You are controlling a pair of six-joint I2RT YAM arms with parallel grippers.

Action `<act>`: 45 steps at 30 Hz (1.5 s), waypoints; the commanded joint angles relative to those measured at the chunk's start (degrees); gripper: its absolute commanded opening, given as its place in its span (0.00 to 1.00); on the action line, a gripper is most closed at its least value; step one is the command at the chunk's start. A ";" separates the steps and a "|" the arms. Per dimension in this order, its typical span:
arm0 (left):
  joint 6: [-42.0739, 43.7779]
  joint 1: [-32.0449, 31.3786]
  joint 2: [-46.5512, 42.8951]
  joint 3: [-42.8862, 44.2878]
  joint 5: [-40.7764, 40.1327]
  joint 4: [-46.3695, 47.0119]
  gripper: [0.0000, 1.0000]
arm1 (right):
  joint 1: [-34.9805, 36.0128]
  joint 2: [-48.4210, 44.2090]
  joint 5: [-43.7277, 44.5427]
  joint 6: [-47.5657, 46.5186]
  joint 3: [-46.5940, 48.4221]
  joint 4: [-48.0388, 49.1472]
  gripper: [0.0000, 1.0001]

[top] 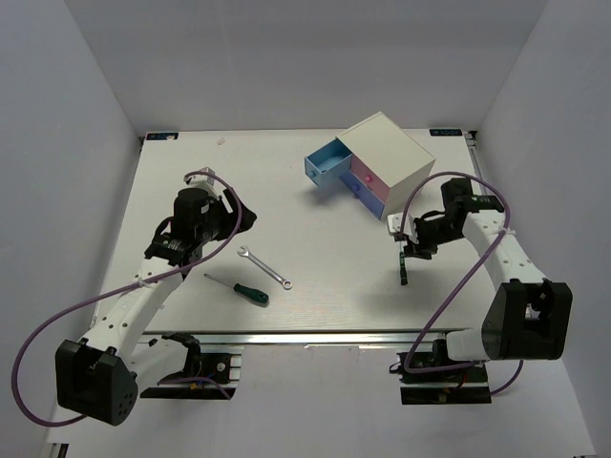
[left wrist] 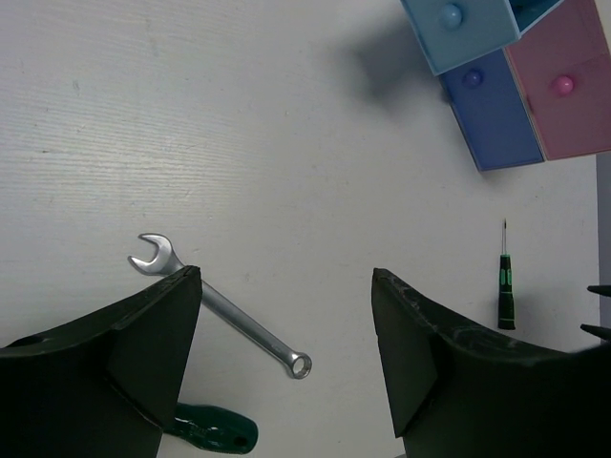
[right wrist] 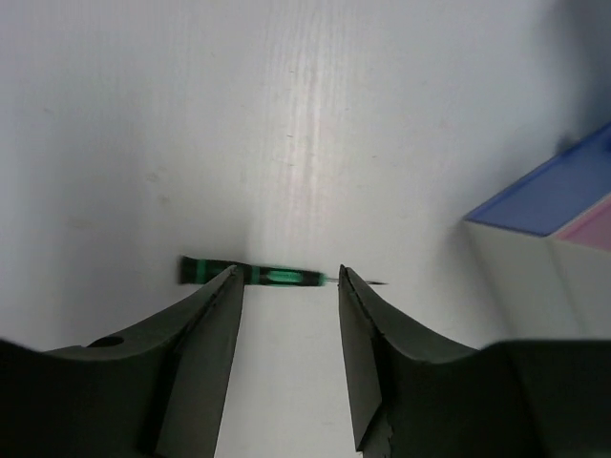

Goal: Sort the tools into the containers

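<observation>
The silver wrench [top: 264, 267] and the green-handled screwdriver [top: 239, 288] lie mid-table, in front of my left gripper [top: 234, 219]. In the left wrist view that gripper [left wrist: 284, 277] is wide open above the wrench [left wrist: 220, 305], holding nothing. A thin dark mini screwdriver [top: 405, 270] lies right of centre. My right gripper [right wrist: 289, 275] hangs over it, part open, with the mini screwdriver [right wrist: 272, 276] lying crosswise below the fingertips and not pinched. The white cabinet [top: 387, 157] stands at the back, its light blue drawer [top: 329, 167] pulled out; the pink drawer [top: 366, 179] and dark blue drawer [top: 358, 191] look pushed in.
White walls enclose the table on the left, back and right. The cabinet's corner [right wrist: 549, 200] stands just beyond my right gripper. A purple cable loops beside each arm. The green handle [left wrist: 215, 431] shows under my left finger.
</observation>
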 commanded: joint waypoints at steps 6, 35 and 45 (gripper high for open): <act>0.10 0.07 0.00 0.17 0.93 0.27 0.82 | 2.11 -4.57 4.11 57.10 -7.41 5.02 0.64; -1.13 0.16 1.14 -0.79 1.90 1.49 0.81 | 8.44 6.75 32.36 96.53 -11.56 21.57 0.43; -1.22 0.16 -0.09 -1.41 1.72 1.06 0.81 | 8.35 12.73 36.51 105.41 -10.68 20.78 0.38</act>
